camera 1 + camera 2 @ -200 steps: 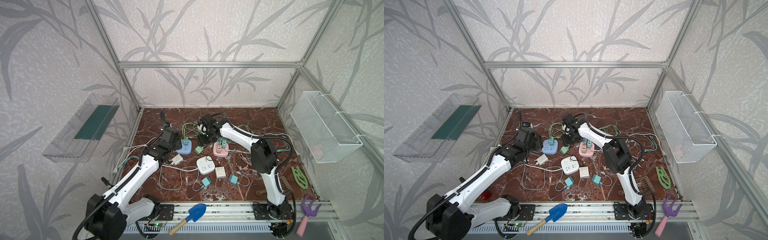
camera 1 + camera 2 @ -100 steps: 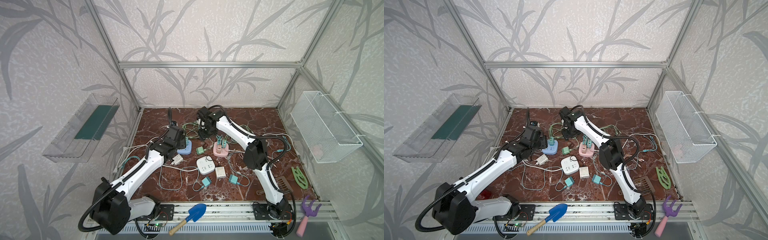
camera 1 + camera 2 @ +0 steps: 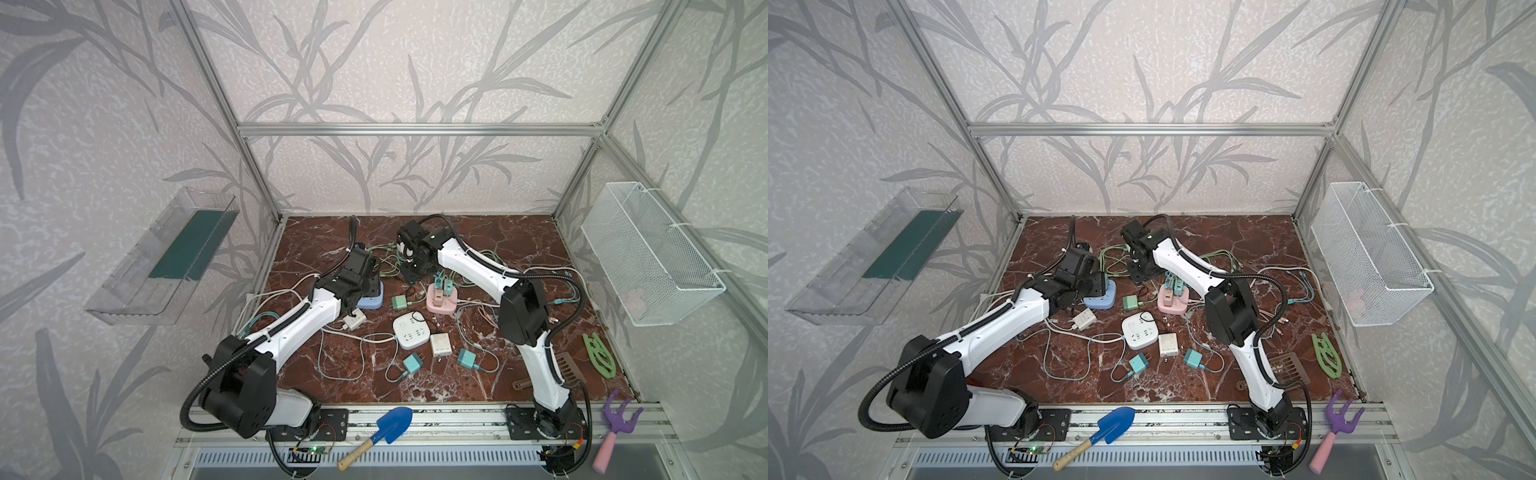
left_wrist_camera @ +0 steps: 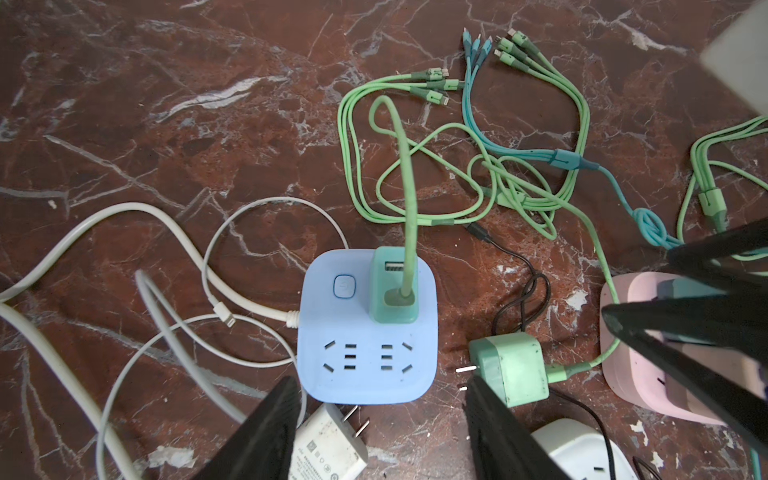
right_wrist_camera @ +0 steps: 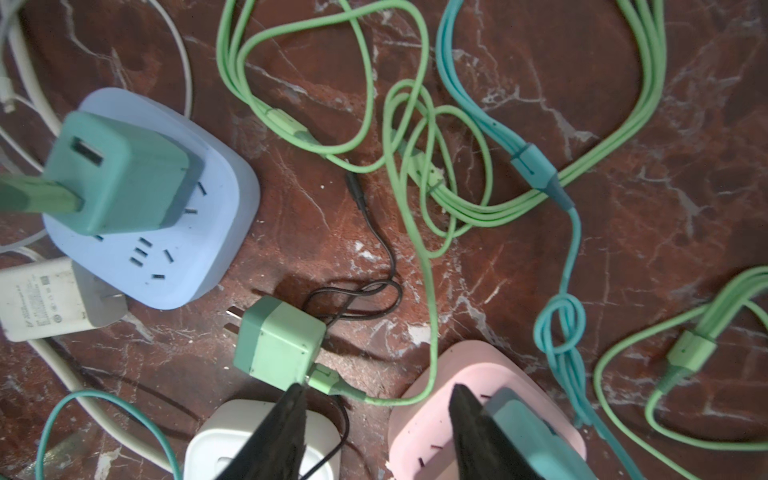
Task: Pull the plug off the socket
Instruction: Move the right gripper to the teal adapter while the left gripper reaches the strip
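Marble floor [image 3: 519, 245]: left gripper [image 4: 380, 386] has edged over blue socket [image 3: 372, 302], jaws apart, empty; right gripper [image 5: 376, 390] likewise at its 2 o'clock; teal plug [image 4: 392, 291] still seated.

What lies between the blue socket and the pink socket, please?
A loose light-green charger lies on its side, unplugged, beside a thin black cable, between the blue socket and pink socket; the left wrist view shows it.

Three sockets: blue [image 3: 372, 301], pink [image 3: 440, 308], white [image 3: 411, 336]. Five loose plugs: one green [image 3: 400, 302], two white [image 3: 354, 320] [image 3: 440, 345], two teal [image 3: 412, 363] [image 3: 466, 358]. One plug [image 4: 392, 291] stands in the blue socket. One shovel [image 3: 392, 419], one rake [image 3: 619, 419], one comb [image 3: 569, 370], two baskets [image 3: 648, 257].
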